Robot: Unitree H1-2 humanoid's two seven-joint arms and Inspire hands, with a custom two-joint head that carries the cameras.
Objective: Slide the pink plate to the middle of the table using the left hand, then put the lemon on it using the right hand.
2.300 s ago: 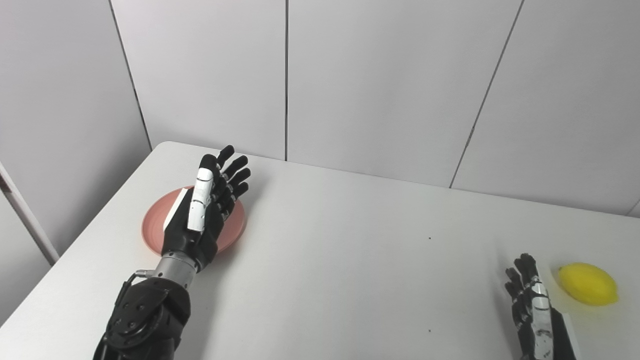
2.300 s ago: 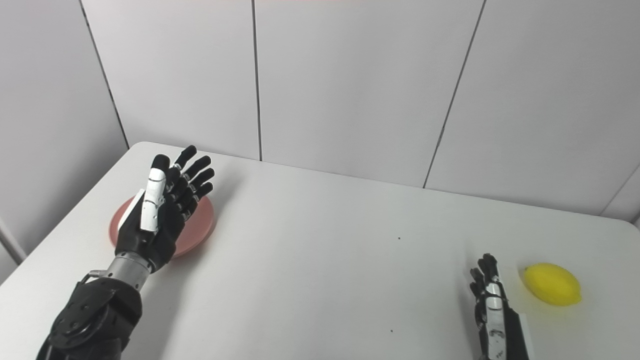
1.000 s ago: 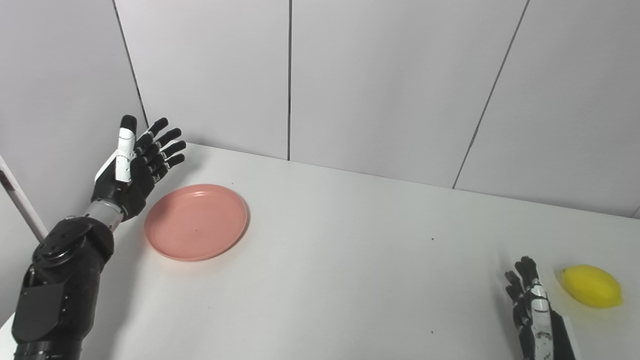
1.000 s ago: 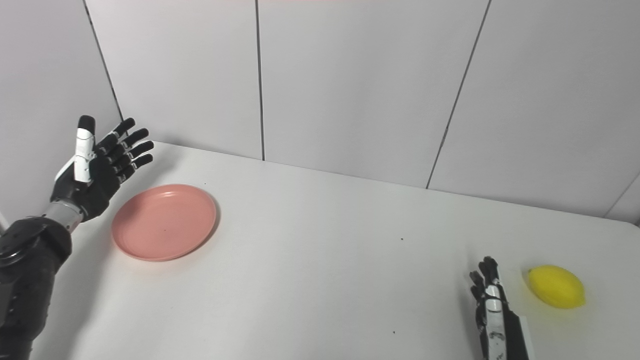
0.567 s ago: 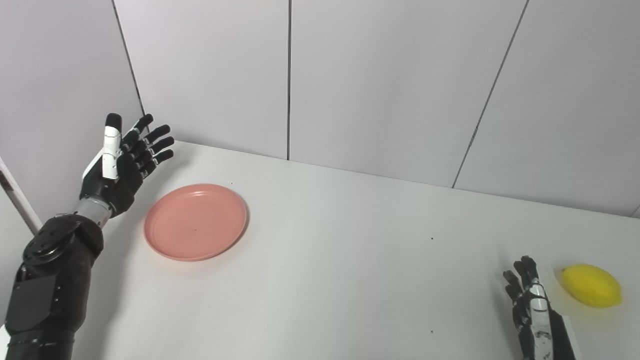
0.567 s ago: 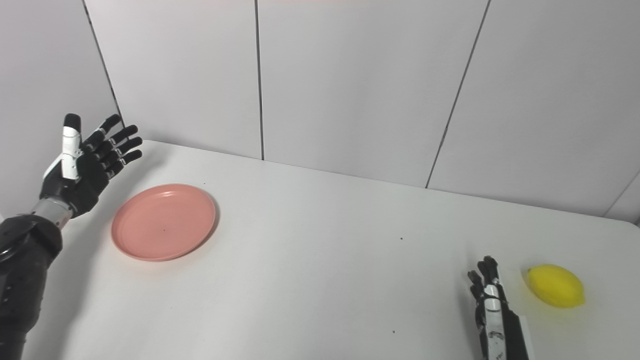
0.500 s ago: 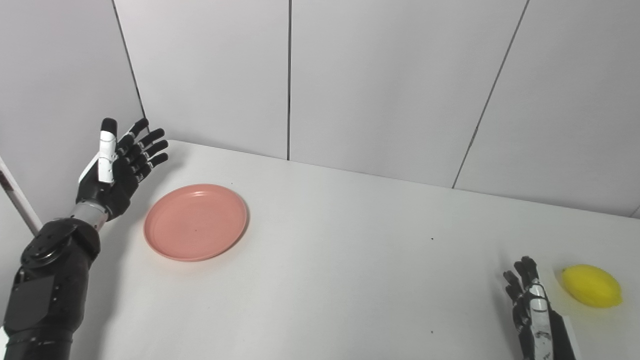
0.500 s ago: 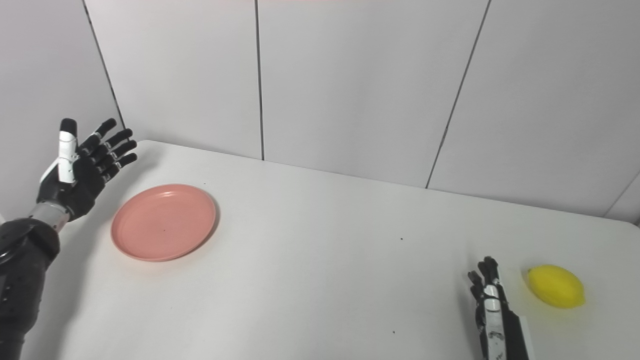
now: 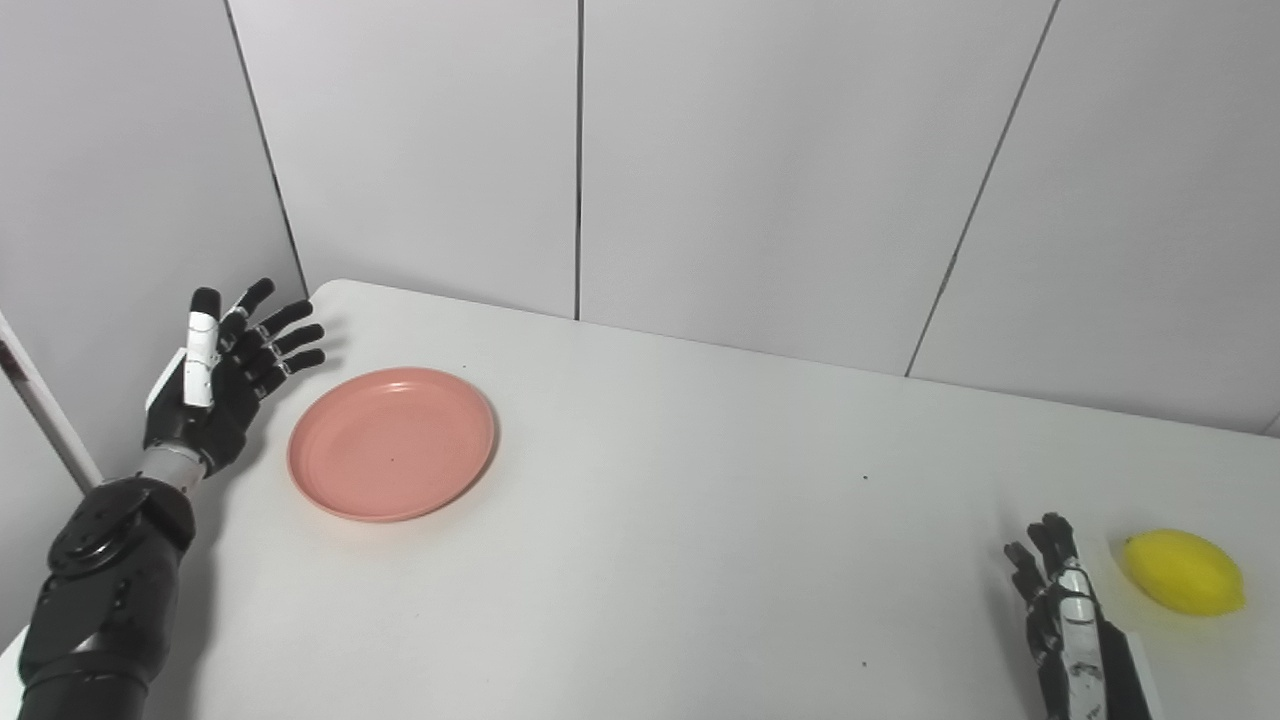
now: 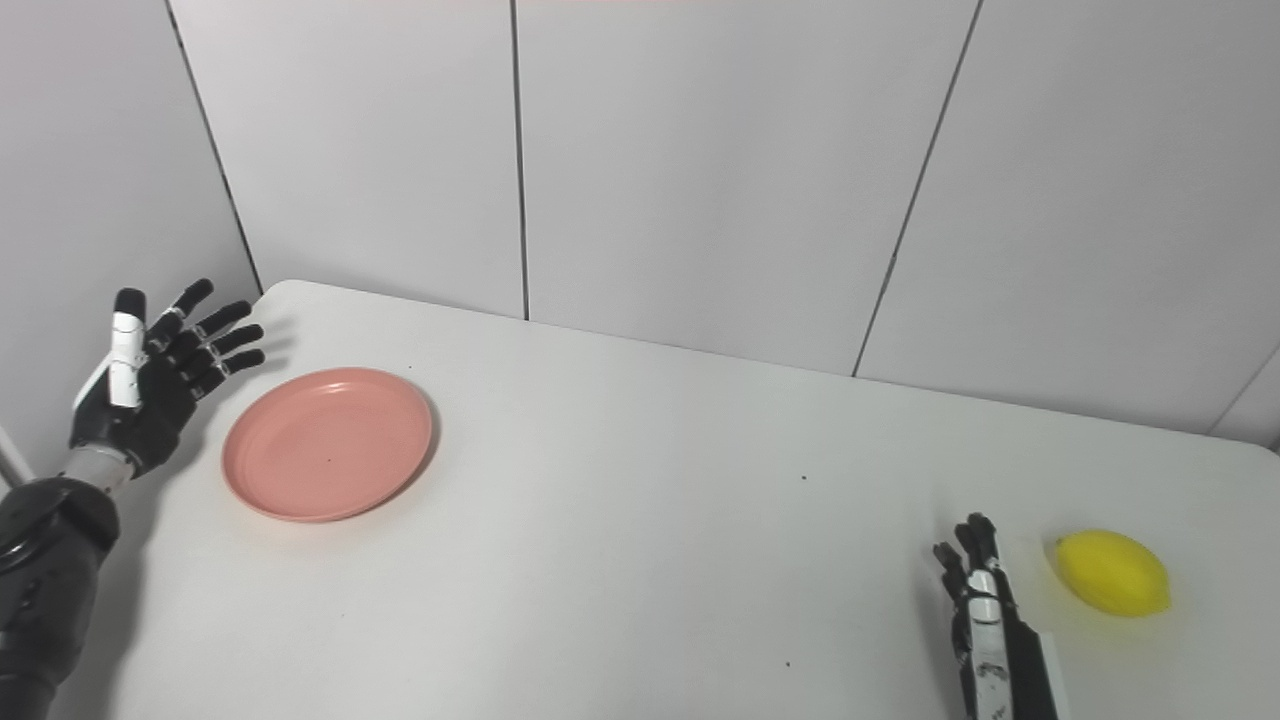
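With the pink plate [image 9: 391, 443] as landmark, the empty, spread-fingered left hand [image 9: 222, 372] waits just left of it to push it centreward, while the lemon [image 9: 1184, 571] sits far right beside the open right hand [image 9: 1060, 620].

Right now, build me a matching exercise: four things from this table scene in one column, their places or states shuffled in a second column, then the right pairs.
Things:
1. pink plate
2. lemon
3. left hand
4. right hand

Places or states:
A. open, low at the near right, just left of the lemon
B. lying on the table near its right edge
C. open, raised beside the plate's left side
D. flat on the left part of the table, with nothing on it

Pairs: 1-D, 2-B, 3-C, 4-A
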